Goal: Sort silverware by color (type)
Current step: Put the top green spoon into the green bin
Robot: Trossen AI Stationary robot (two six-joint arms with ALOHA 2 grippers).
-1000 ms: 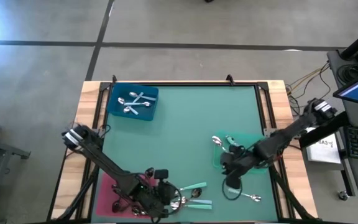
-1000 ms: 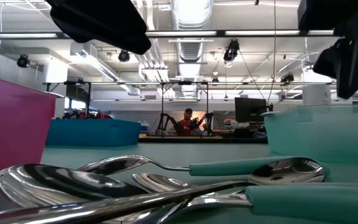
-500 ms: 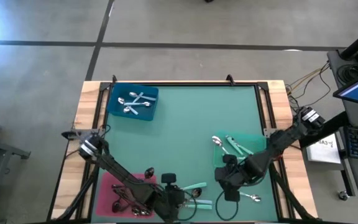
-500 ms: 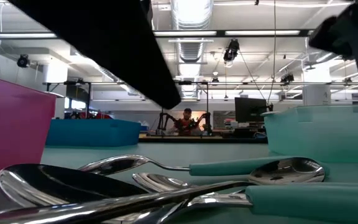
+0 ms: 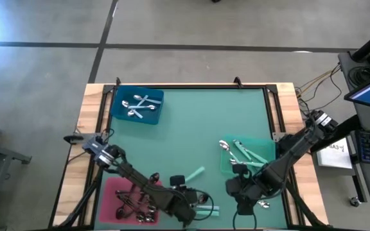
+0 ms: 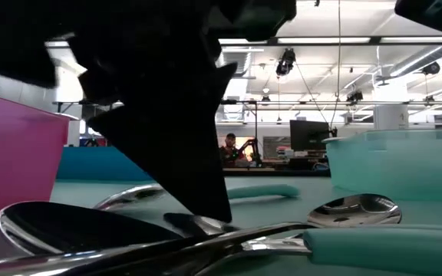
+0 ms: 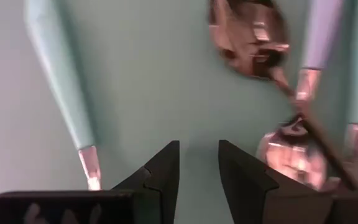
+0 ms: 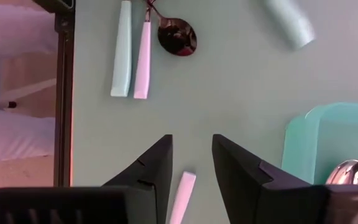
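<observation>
The left hand (image 5: 194, 204) is hanging low at the near edge of the tabletop (image 5: 191, 128), its fingers (image 7: 160, 171) standing a narrow gap apart with nothing between them. Just ahead of its tips a cluster of spoons (image 7: 272, 74) is lying, shiny bowls overlapping, with a mint-handled spoon (image 7: 61, 93) to one side, apart from the rest. In the low view the arm's dark bulk is blocking part of the blue tray. Beside the left hand, toward the table's left edge, the pink tray (image 5: 117, 192) is holding dark-handled spoons (image 5: 133, 204).

The right hand (image 5: 241, 204) is hovering near the same edge, well apart from the left one, fingers (image 8: 157, 168) also narrowly parted and empty. A pale handle (image 8: 182, 199) is lying just past its tips; two more handles and a spoon bowl are lying farther on.

Just beyond the right hand the green tray (image 5: 252, 154) is carrying mint spoons (image 5: 239, 151). Between the hands, a little farther in, a lone mint spoon (image 5: 194, 173) is lying on the bare mat. Farthest off, the blue tray (image 5: 117, 109) is holding silver spoons (image 5: 139, 106).
</observation>
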